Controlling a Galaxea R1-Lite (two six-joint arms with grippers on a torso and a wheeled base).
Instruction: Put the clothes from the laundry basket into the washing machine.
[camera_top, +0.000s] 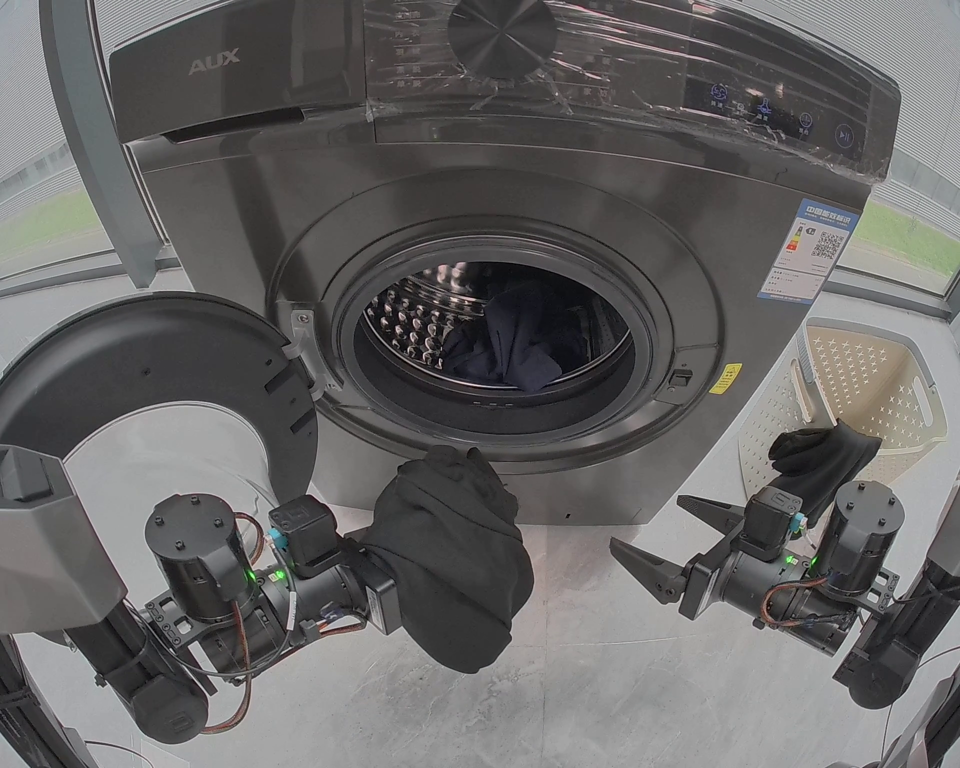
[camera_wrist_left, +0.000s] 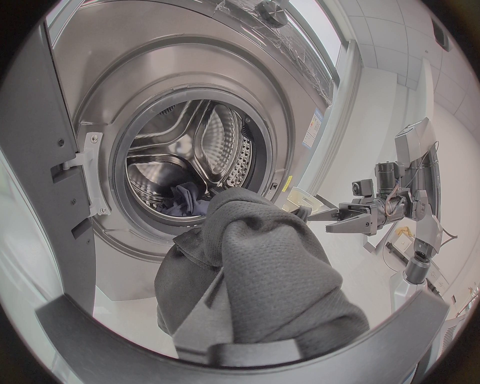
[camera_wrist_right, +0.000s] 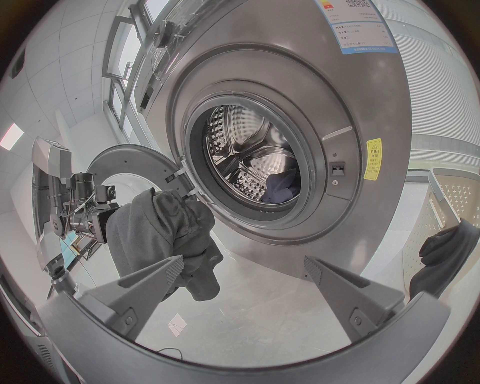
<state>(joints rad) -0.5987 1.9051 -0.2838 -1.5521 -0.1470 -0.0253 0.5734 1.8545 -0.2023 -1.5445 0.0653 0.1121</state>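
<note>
The washing machine (camera_top: 560, 200) is big and grey. Its round door (camera_top: 150, 350) is swung wide open to the left. Inside the shiny drum (camera_top: 420, 310) lie some dark blue clothes (camera_top: 510, 345) in a soft heap at the bottom.

The left tool (camera_top: 378, 600) has hold of a dark grey cloth (camera_top: 455, 560). The cloth is bunched up in a big lump and wraps right over the tool, so most of the tool's fingers are hidden. From the left wrist you can see the cloth has lots of tiny holes, like a sports shirt. It has thick folds, and one end hangs down below the tool. It is up off the floor (camera_top: 600, 680), just in front of the bottom edge of the machine's round hole, and not inside.

The right tool (camera_top: 650, 525) is wide open with nothing in it. It is low down, in front of the machine's right side.

The laundry basket (camera_top: 880, 370) is pale with little holes. It leans by the machine's right side. A black cloth (camera_top: 820, 460) hangs over its front edge, close behind the right tool.
</note>
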